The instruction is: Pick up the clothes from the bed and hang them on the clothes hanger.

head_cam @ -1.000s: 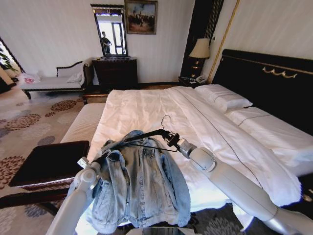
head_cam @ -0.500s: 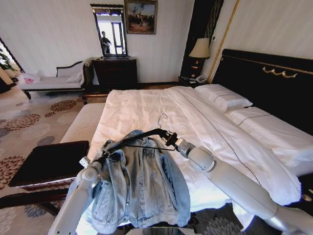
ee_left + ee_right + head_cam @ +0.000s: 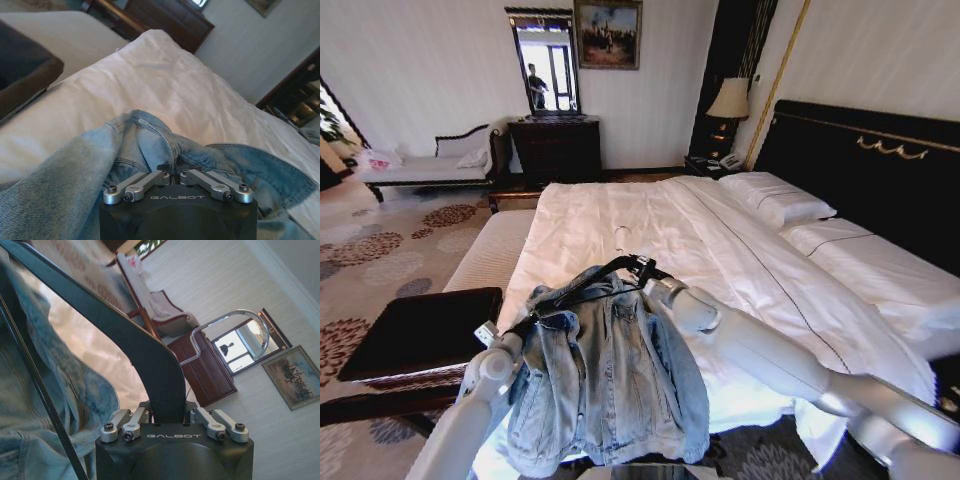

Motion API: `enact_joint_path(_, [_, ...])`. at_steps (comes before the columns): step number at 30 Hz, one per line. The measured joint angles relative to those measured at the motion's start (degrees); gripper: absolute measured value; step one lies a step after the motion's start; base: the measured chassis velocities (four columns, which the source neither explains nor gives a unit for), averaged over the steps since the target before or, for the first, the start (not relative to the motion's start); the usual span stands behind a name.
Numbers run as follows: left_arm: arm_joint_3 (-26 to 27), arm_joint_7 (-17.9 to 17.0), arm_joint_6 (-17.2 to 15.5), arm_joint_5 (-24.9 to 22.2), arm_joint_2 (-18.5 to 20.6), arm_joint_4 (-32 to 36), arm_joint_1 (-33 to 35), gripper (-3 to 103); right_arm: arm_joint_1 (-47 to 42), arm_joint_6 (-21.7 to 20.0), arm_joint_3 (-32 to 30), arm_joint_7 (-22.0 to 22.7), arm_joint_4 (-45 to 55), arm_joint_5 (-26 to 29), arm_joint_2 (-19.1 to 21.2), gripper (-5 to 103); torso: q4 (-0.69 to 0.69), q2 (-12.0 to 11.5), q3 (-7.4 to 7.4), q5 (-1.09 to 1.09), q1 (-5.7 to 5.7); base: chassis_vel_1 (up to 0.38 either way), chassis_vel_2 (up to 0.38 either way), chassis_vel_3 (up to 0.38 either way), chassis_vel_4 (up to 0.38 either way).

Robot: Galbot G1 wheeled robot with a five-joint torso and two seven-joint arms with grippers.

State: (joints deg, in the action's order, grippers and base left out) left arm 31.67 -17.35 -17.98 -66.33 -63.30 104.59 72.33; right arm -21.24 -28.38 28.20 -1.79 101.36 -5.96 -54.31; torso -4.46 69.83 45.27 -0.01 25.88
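Note:
The light-blue denim jacket (image 3: 605,380) hangs over the foot of the white bed (image 3: 610,215). My left gripper (image 3: 520,328) holds it up by its right shoulder. In the left wrist view that gripper (image 3: 172,172) is shut on a fold of the jacket (image 3: 150,142) near the collar. My right gripper (image 3: 642,270) is just above the collar and holds the black clothes hanger (image 3: 580,288), whose silver hook (image 3: 620,235) points up. The hanger's far arm reaches into the jacket toward the right shoulder. The right wrist view shows the gripper (image 3: 167,416) holding the hanger's arm (image 3: 115,325).
A dark bench (image 3: 420,330) stands to the left of the bed's foot. The black headboard (image 3: 860,170) and pillows (image 3: 775,198) lie at the right. A chaise (image 3: 430,165), a dresser (image 3: 555,145) and a lamp (image 3: 728,100) line the far wall.
My right arm has swung left with the hanger, bringing the hook and gripper over the jacket's collar. The hanger's arm now sits deeper in the jacket. The left arm has barely moved.

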Motion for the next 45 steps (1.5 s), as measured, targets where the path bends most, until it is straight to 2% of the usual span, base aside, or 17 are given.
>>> enact_joint_path(2, [0.06,0.17,0.14,0.43,0.16,0.63,0.49,3,0.52,-0.08,0.61,0.00,-1.24,-0.96,-0.88,30,-0.01,0.00,0.00,0.00,0.00,0.000,0.000,0.000,0.000])
enact_joint_path(5, [0.29,0.70,0.50,1.71,0.75,2.98,2.31,3,3.34,-0.13,2.93,0.29,-8.41,-4.63,-5.43,30,-0.01,0.00,0.00,-0.01,0.00,0.000,0.000,0.000,0.000])
enact_joint_path(8, [0.40,0.79,0.54,1.86,0.87,3.43,2.70,3,4.14,0.02,3.67,0.44,-11.04,-5.96,-7.15,30,-0.01,0.00,0.00,-0.01,0.01,0.000,0.000,0.000,0.000])
enact_joint_path(9, [0.64,0.86,0.59,2.03,0.98,4.12,3.16,3,5.20,0.26,4.93,0.87,-15.05,-7.67,-10.69,30,-0.01,0.00,0.00,-0.01,0.01,0.000,0.000,0.000,0.000])
enact_joint_path(11, [0.71,0.87,0.61,2.09,1.03,4.36,3.31,3,5.46,0.31,5.33,1.03,-16.37,-8.18,-12.06,30,-0.01,0.00,0.00,-0.01,0.01,0.000,0.000,0.000,0.000])
enact_joint_path(15, [0.75,0.88,0.66,2.46,1.16,6.08,3.96,3,6.24,0.59,6.73,1.68,-23.09,-10.88,-18.61,30,0.03,0.00,0.00,-0.01,0.01,0.000,0.000,0.000,0.000])
enact_joint_path(24, [0.41,0.22,0.68,2.54,1.61,7.82,3.67,3,6.02,1.07,7.33,2.35,-27.77,-13.56,-20.10,30,-0.04,0.00,0.00,0.00,0.01,0.000,0.000,0.000,0.000])
enact_joint_path(31, [-0.88,-0.03,0.76,3.64,1.57,9.58,4.32,3,5.65,-0.35,7.34,2.37,-33.63,-14.91,-22.88,30,0.00,0.00,0.00,0.00,0.01,0.000,0.000,0.000,0.000])
enact_joint_path(35, [-1.29,-0.02,1.24,5.84,1.25,11.07,5.85,3,5.84,-2.57,7.37,2.32,-36.58,-15.58,-24.42,30,-0.01,0.00,0.00,0.01,0.01,0.000,0.000,0.000,0.000])
enact_joint_path(36, [-1.45,0.15,1.48,7.15,1.08,11.80,6.79,3,6.27,-4.41,7.39,2.26,-37.64,-15.45,-25.22,30,0.00,-0.01,0.00,0.01,0.01,0.000,0.000,0.000,0.000])
enact_joint_path(45, [-2.82,0.36,2.28,10.81,0.91,13.09,7.76,3,8.13,-11.27,8.33,1.97,-34.83,-10.48,-26.81,29,0.00,0.00,0.00,0.01,0.00,0.000,0.000,0.000,0.000])
